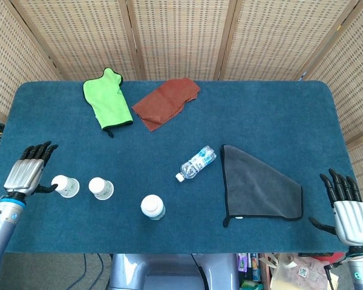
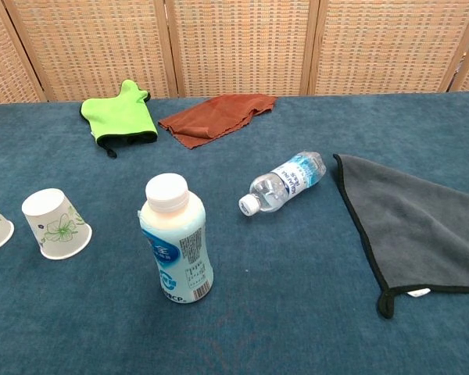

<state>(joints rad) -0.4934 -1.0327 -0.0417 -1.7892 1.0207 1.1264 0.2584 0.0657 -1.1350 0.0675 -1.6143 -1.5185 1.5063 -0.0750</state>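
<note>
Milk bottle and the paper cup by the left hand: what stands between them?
One more upturned paper cup stands between the milk bottle and the leftmost cup, clearest in the head view.

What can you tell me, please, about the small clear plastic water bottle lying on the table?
The small clear plastic water bottle lies on its side on the blue carpeted table, its white cap toward the robot and leftward. A blue and white label wraps its middle. It looks empty or nearly so. It rests just left of the grey cloth, apart from it.
</note>
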